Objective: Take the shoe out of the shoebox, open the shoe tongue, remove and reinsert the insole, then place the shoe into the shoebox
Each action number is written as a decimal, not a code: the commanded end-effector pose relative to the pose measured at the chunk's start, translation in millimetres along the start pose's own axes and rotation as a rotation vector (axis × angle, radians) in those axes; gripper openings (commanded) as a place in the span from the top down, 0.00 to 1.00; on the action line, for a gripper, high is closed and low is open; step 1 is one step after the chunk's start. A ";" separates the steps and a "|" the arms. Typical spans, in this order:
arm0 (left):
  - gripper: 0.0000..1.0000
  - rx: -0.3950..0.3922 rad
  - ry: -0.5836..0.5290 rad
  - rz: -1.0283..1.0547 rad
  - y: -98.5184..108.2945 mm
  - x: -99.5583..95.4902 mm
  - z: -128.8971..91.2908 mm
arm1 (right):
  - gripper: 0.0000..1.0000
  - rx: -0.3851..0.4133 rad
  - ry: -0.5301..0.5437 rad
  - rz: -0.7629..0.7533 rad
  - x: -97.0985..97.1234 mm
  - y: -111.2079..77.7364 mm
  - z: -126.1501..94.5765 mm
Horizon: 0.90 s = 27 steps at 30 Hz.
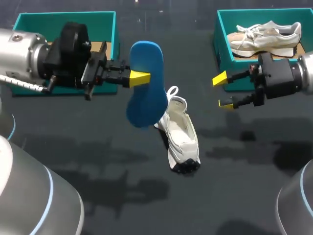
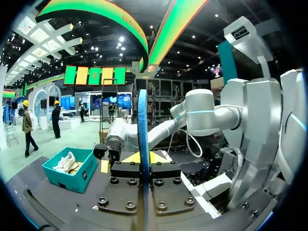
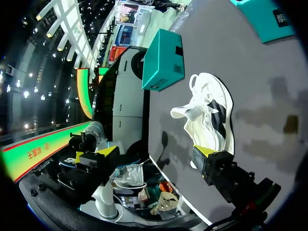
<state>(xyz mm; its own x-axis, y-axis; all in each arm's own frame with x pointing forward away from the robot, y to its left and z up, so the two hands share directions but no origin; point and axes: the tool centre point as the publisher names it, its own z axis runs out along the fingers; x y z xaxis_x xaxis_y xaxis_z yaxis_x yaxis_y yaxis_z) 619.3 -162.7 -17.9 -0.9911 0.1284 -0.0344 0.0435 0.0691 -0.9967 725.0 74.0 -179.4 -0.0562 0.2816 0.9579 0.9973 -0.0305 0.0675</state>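
The left gripper (image 1: 139, 78) was clamped on the blue insole (image 1: 149, 105), held in the air just beside the shoe (image 1: 182, 134). The right gripper (image 1: 223, 91) hung spread wide and empty, right of the shoe. The shoe lay out on the counter (image 1: 98, 147), its tongue seemingly open. Reinserting the insole and boxing the shoe were not yet done.

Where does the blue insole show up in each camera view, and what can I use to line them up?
Head view: insole held in the left gripper, beside the shoe.
Left wrist view: edge-on blue strip between that gripper's fingers.
Right wrist view: blue strip partly hidden behind that gripper's left-hand finger.
Shared landmark: the open right gripper, beyond the insole in the left wrist view, its own in the right wrist view.
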 end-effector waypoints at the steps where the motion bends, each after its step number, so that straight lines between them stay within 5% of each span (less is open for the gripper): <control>1: 1.00 -0.128 -0.088 0.599 3.2 -17.5 17.2 | 0.00 0.021 0.101 -0.007 -3.0 5.5 0.3; 12: 1.00 -0.128 -0.088 0.599 3.2 -17.5 17.2 | 0.00 0.021 0.101 -0.007 -3.0 5.5 0.3; 16: 1.00 -0.135 -0.133 0.844 16.3 -29.9 25.9 | 0.00 0.017 0.109 0.000 -2.0 6.7 -2.4; 22: 1.00 -0.309 -0.233 1.448 46.2 -46.7 43.4 | 0.00 -0.039 0.286 0.058 2.0 14.7 -19.2; 27: 1.00 -0.309 -0.233 1.448 46.2 -46.7 43.4 | 0.00 -0.039 0.286 0.058 2.0 14.7 -19.2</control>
<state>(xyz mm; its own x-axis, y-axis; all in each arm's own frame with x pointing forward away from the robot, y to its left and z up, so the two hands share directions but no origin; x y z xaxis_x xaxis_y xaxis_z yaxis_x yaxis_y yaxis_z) 664.6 -201.0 -62.0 -0.5878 0.1111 -0.8013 0.8065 0.1580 -0.5697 740.3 54.5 -169.4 -0.0156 -0.0001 0.9999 0.9973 -0.0723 0.0156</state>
